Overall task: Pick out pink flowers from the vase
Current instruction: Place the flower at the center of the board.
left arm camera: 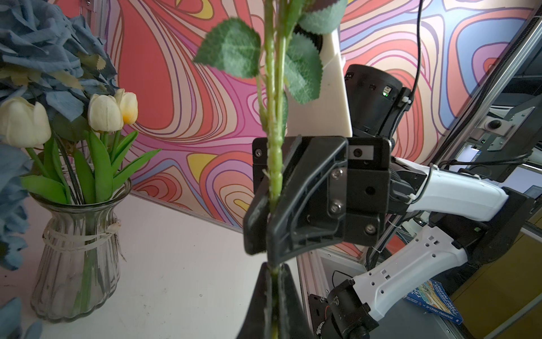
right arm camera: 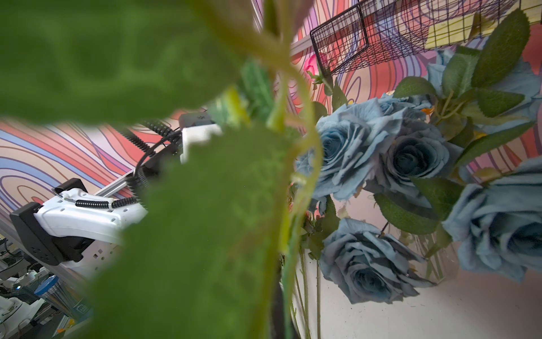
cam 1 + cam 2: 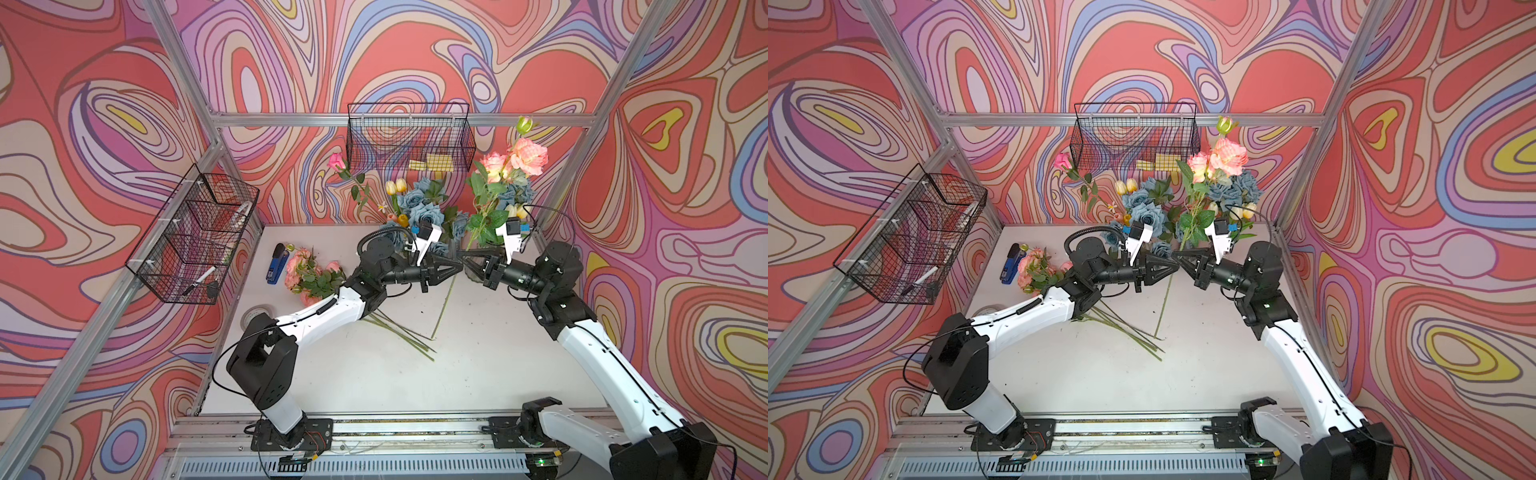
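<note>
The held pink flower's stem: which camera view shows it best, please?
The left wrist view: the stem runs close and sharp through the right gripper, shut on it. Both top views show it thin and small; the right wrist view shows it blurred among leaves.

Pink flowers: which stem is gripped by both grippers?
The tall double-bloomed stem, upright, with left gripper and right gripper shut on it; the bunch lies on the table, the lone rosebud leans untouched.

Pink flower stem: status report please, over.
Both shut: left gripper on stem, right gripper on it nearer the blooms. Blooms high, stem outside vase. Close behind, blue roses; one pink rose not yet picked.
</note>
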Robot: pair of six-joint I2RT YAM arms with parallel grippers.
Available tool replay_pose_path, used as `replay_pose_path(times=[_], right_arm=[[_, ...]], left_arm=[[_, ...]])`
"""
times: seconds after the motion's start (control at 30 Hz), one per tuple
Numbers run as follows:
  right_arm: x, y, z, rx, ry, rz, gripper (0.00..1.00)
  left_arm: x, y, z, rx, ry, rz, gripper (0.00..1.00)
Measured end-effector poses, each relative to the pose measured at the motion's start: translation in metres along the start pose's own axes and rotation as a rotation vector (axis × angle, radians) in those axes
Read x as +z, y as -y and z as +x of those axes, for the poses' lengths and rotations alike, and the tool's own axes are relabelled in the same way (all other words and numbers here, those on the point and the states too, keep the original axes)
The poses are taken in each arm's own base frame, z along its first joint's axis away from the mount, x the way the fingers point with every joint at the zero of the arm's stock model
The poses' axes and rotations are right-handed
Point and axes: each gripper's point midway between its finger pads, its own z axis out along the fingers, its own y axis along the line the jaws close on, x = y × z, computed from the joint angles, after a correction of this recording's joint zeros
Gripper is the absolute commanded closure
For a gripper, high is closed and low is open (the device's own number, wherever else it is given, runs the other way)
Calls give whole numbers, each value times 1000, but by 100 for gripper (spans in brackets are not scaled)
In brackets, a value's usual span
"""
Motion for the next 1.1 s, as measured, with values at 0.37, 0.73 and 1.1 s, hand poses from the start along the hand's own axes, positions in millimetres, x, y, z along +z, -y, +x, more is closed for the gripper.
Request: replay_pose_path(times=[0.37,0.73,1.1], right_arm=[[-4,3,4,0,5,37,47],[-10,10,7,0,31,97,33],[-14,32,8,8,63,214,31]], left_arm=[[-2,-13,-2,-5,15,-71,100],[-19,-13,-26,64,75,-205,100],[-56,-17,-47,138,207,-411,100]])
